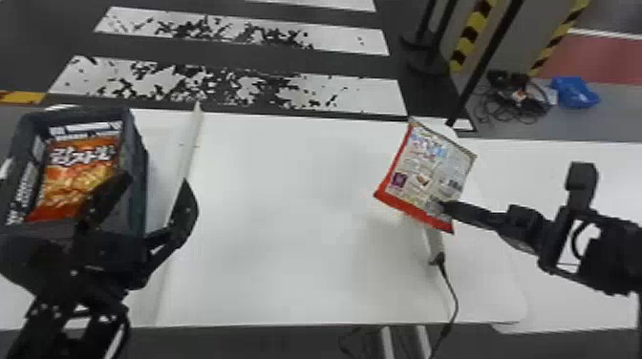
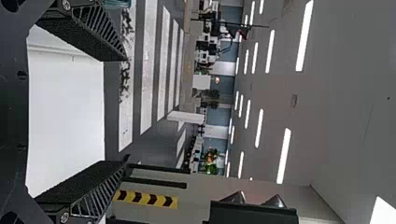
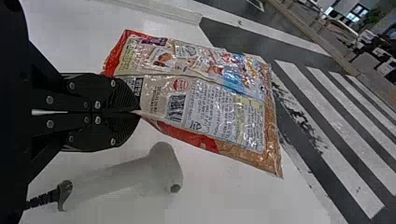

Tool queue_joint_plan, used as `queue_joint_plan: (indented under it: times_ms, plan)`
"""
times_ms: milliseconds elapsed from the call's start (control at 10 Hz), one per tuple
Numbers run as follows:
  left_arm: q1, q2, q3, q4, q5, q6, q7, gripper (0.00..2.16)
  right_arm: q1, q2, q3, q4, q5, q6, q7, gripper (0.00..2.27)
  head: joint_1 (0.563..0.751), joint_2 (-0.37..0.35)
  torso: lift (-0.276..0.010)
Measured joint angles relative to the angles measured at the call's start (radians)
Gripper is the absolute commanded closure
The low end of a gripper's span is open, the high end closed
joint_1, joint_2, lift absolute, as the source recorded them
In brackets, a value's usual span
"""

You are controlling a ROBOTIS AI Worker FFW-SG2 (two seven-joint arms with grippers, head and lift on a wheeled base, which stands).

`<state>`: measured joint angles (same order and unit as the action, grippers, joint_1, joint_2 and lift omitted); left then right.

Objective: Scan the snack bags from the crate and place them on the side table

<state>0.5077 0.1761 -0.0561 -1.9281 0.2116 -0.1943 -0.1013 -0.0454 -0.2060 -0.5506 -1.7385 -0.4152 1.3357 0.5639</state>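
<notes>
My right gripper (image 1: 442,205) is shut on the lower corner of a snack bag (image 1: 425,176), whose printed back faces up, held above the white table. In the right wrist view that gripper (image 3: 139,112) pinches the bag (image 3: 201,102) by its edge, near a barcode. A white handheld scanner (image 3: 135,172) with a black cable lies below the bag; in the head view it is partly hidden. At the left stands the dark crate (image 1: 138,167) with an orange snack bag (image 1: 76,176) inside. My left gripper (image 1: 155,184) is open beside and over the crate's near side; its fingers (image 2: 88,186) hold nothing.
The white table (image 1: 286,215) has a raised strip (image 1: 191,138) to the right of the crate. Another white table surface (image 1: 597,191) lies at the right. Beyond are black posts, striped barriers, cables and a blue bag (image 1: 573,91) on the floor.
</notes>
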Motion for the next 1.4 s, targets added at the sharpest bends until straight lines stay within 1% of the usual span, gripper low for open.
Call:
queue_joint_plan:
  times_ms: [100,200,500,600,800,900,1000,1100,1200,1300,1400]
  plan:
    - [0.000,-0.001,-0.002,0.000,-0.001,0.000,0.000,0.08,0.000,0.002,-0.043,0.020,-0.017,-0.059,-0.048,2.26,0.695,-0.209,-0.050]
    - [0.001,-0.001,-0.002,0.000,-0.001,0.000,0.000,0.08,-0.004,0.002,-0.082,0.054,-0.030,-0.128,-0.096,2.26,0.695,-0.231,-0.050]
    - [0.003,-0.001,-0.003,0.002,-0.001,0.000,0.000,0.08,-0.020,-0.008,-0.163,0.187,-0.052,-0.304,-0.250,2.26,0.695,-0.343,-0.050]
    - [0.003,-0.001,-0.005,0.003,-0.001,-0.002,0.000,0.08,-0.025,-0.016,-0.185,0.246,-0.068,-0.370,-0.307,2.26,0.695,-0.350,-0.050]
    - [0.002,-0.001,-0.006,0.005,-0.001,-0.002,0.000,0.08,-0.029,-0.037,-0.209,0.349,-0.120,-0.480,-0.378,2.26,0.695,-0.350,-0.050]
    - [0.002,0.000,-0.006,0.006,-0.001,-0.002,0.000,0.08,-0.036,-0.046,-0.218,0.402,-0.144,-0.531,-0.410,2.22,0.695,-0.350,-0.050]
    - [0.002,0.000,-0.006,0.008,-0.001,-0.003,0.000,0.08,-0.045,-0.055,-0.225,0.454,-0.167,-0.569,-0.441,1.95,0.695,-0.350,-0.050]
    - [0.002,0.000,-0.006,0.010,-0.001,-0.005,0.000,0.08,-0.048,-0.062,-0.227,0.497,-0.178,-0.616,-0.466,1.19,0.695,-0.350,-0.050]
    - [0.001,0.001,-0.007,0.011,-0.001,-0.006,0.000,0.08,-0.051,-0.068,-0.227,0.532,-0.181,-0.654,-0.483,0.08,0.695,-0.350,-0.050]
    - [0.001,0.000,-0.007,0.010,-0.001,-0.006,0.000,0.08,-0.052,-0.072,-0.227,0.553,-0.183,-0.679,-0.516,0.00,0.695,-0.350,-0.050]
    - [0.001,0.000,-0.007,0.010,-0.001,-0.008,0.000,0.08,-0.053,-0.075,-0.227,0.560,-0.184,-0.687,-0.534,0.04,0.695,-0.350,-0.050]
